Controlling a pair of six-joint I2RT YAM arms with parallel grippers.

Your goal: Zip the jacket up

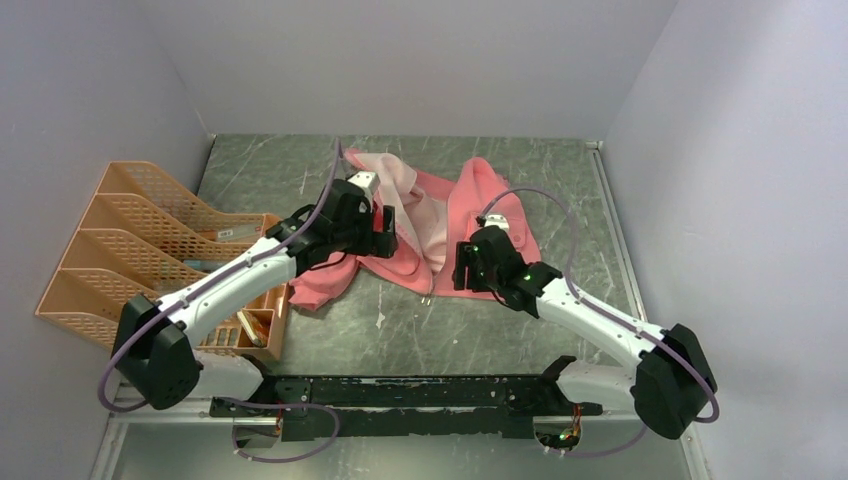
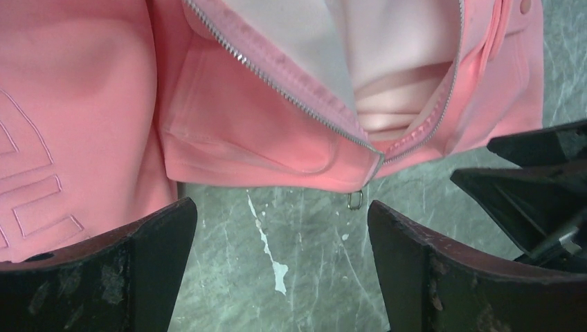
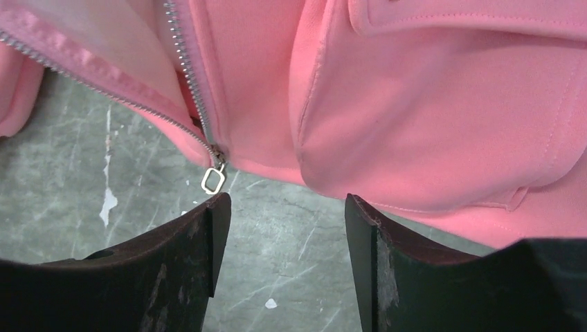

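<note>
At the far left of the table (image 1: pixel 480 335) stands a peach mesh file rack (image 1: pixel 130 250). Next to it the left gripper (image 2: pixel 280 214) hangs low over the jacket's left side with its fingers spread wide and only bare table between them; it grasps nothing. The jacket (image 1: pixel 480 200) lies in the middle of the table, front side up and parted, with its pale lining showing and its bottom hem toward the arms. The hem lies just beyond the left fingertips. The two zipper rows meet at the hem, where the zipper pull (image 3: pixel 213 180) hangs onto the table. Right of it, the right gripper (image 3: pixel 284 207) is also released, with its fingers apart at the hem. The pull sits below and to the left of the fingertips, not touching them.
</note>
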